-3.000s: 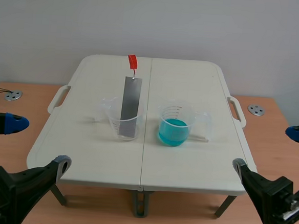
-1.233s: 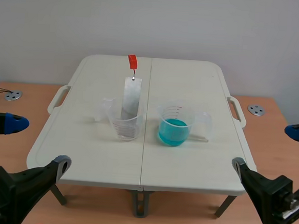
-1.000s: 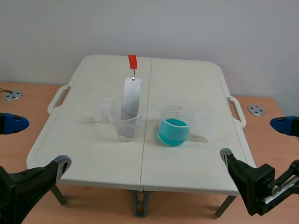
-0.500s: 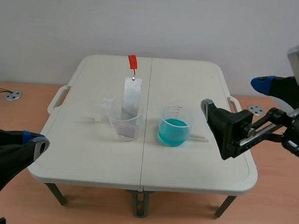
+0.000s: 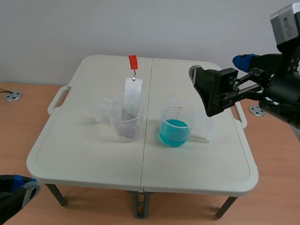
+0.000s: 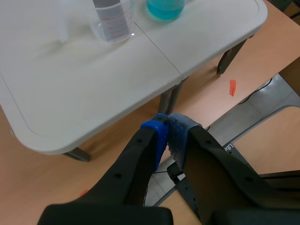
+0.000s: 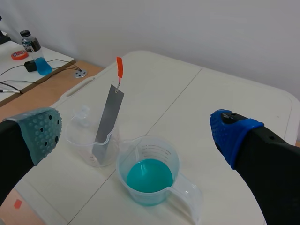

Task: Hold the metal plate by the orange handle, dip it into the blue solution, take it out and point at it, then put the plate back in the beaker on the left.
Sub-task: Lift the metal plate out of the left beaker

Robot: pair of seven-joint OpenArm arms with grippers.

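While the white folding table (image 5: 85, 154) fills the middle of the scene view, we see the right gripper (image 5: 217, 67) raised at the upper right of the frame. It is spread wide and holds nothing, and it is above and to the right of the beakers, touching neither. At the lower left corner the left gripper (image 5: 21, 187) sits low, off the table's near edge. In the left wrist view we see it closed tight with nothing inside.

Near the table's centre two clear beakers stand side by side and apart. These are the left beaker (image 5: 124, 123) and the right beaker (image 5: 176, 125), which holds the blue solution (image 5: 173, 132).

We find the metal plate (image 5: 131, 98) standing in the left beaker. Its long axis is almost upright, with the lower end down inside and the upper end rising well above the rim and pointing up. On top, the orange handle (image 5: 133, 62) is joined to it by a thin hook, clear of both grippers.
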